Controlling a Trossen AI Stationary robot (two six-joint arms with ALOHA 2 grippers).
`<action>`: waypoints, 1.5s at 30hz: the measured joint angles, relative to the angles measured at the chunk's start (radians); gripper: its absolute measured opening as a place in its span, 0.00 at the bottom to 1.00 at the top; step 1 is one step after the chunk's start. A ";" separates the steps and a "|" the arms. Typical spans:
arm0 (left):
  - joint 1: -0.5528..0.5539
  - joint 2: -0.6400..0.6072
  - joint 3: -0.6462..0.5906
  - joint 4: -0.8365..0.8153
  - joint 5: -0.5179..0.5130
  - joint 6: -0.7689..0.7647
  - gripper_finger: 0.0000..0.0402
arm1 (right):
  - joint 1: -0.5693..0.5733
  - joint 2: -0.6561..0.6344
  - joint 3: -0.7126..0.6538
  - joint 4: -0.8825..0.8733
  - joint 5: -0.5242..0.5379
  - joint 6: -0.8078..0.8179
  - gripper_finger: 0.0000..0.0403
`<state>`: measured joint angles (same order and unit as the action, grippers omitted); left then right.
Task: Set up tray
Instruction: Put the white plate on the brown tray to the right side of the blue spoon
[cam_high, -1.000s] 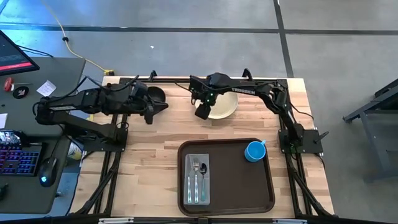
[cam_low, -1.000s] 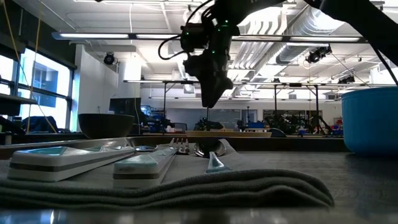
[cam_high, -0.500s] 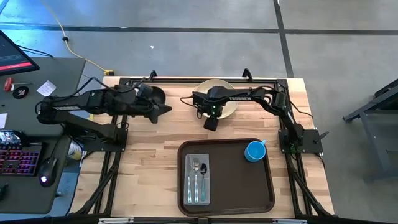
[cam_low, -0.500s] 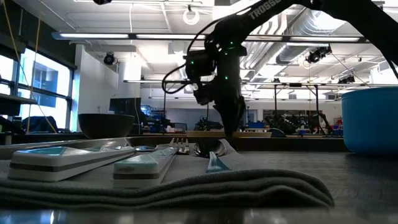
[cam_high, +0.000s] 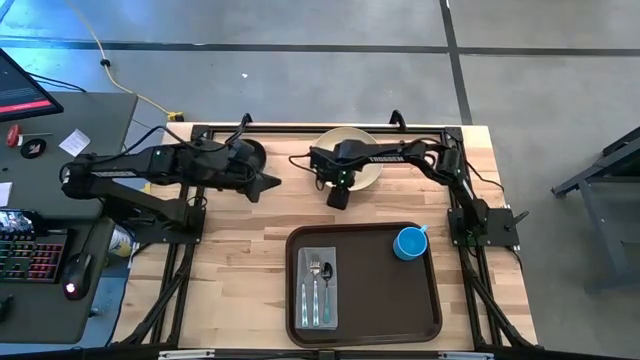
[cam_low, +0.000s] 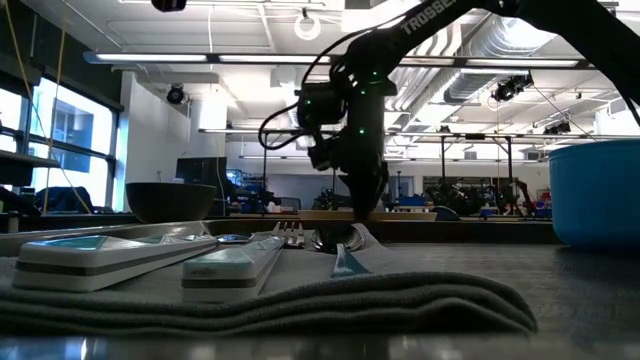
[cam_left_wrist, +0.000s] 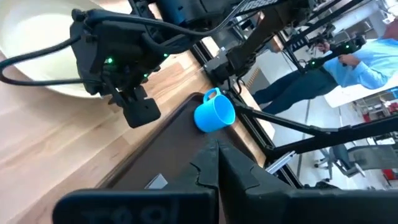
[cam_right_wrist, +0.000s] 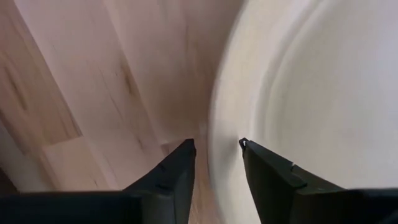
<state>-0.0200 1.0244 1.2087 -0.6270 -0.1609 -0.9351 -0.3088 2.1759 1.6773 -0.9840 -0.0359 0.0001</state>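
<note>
The large dark brown rectangular tray (cam_high: 365, 285) lies at the near middle of the wooden tabletop (cam_high: 240, 250) and is partly set — a grey folded napkin (cam_high: 318, 275) with fork and spoon, and a blue cup (cam_high: 409, 243). The round cream plate (cam_high: 352, 160) is not yet on it. The right gripper (cam_right_wrist: 216, 144) straddles the plate's rim, jaws narrowly apart, not closed. The left gripper (cam_high: 266, 183) hovers near a dark bowl (cam_high: 248, 153), jaws together — empty.
</note>
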 joint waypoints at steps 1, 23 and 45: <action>0.000 0.002 0.000 -0.001 0.004 -0.006 0.08 | 0.000 0.000 -0.006 0.005 0.000 -0.001 0.30; 0.000 0.002 0.000 -0.003 -0.004 0.060 0.09 | 0.061 -0.201 -0.008 -0.088 -0.065 0.080 0.00; 0.000 0.002 0.000 -0.005 0.101 0.251 0.09 | 0.411 -0.240 0.103 -0.112 -0.128 0.626 0.00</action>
<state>-0.0200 1.0267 1.2083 -0.6319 -0.0595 -0.6846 0.1023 1.9354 1.7800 -1.0955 -0.1634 0.6260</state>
